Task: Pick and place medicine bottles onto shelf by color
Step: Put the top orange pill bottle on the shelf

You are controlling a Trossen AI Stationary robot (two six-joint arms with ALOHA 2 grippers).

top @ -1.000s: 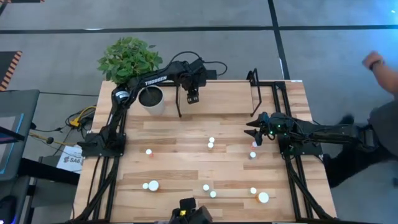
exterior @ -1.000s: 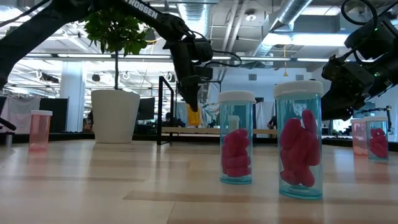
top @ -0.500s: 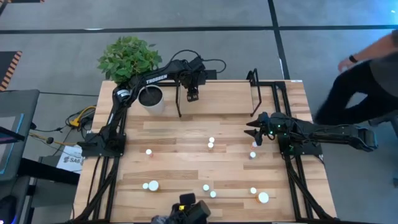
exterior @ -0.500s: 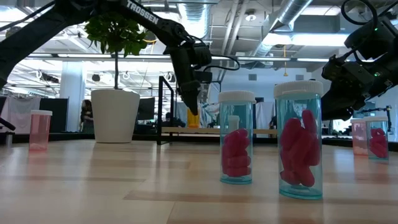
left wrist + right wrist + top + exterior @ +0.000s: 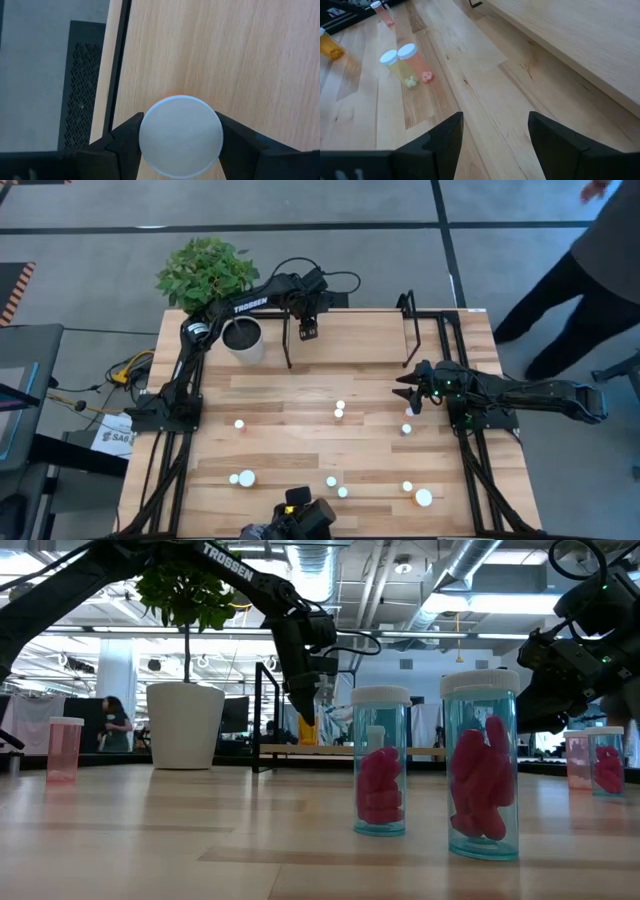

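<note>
The left gripper [image 5: 309, 332] hangs over the left end of the shelf [image 5: 350, 340], at the table's [image 5: 300, 430] far edge, just right of the plant pot [image 5: 243, 340]. Its fingers [image 5: 125, 142] are closed on an orange bottle [image 5: 180, 129], pressing its white cap from both sides; the wrist view looks straight down on the cap, with the shelf board beneath and a black upright along the board's edge. In the low view the left gripper [image 5: 304, 705] points down, its tip just above the shelf [image 5: 345, 751].

The right gripper [image 5: 408, 388] waits above the table's right side, below the shelf's right end. Its fingers [image 5: 445, 137] stand apart with nothing between them. Just beside it on the table stand two bottles [image 5: 407, 421].

The other bottles stand loose on the table:
- a pair [image 5: 339, 410] at the centre, seen in the right wrist view as a yellowish bottle [image 5: 396, 67] touching a pink one [image 5: 414, 59];
- one [image 5: 239, 424] at the left;
- two [image 5: 241, 477] at the near left;
- two [image 5: 336, 486] at the near centre;
- two [image 5: 418, 494] at the near right.

In the low view two clear bottles [image 5: 380, 762] with pink pills stand nearest the camera.

A person [image 5: 580, 270] stands beyond the table's far right corner.
</note>
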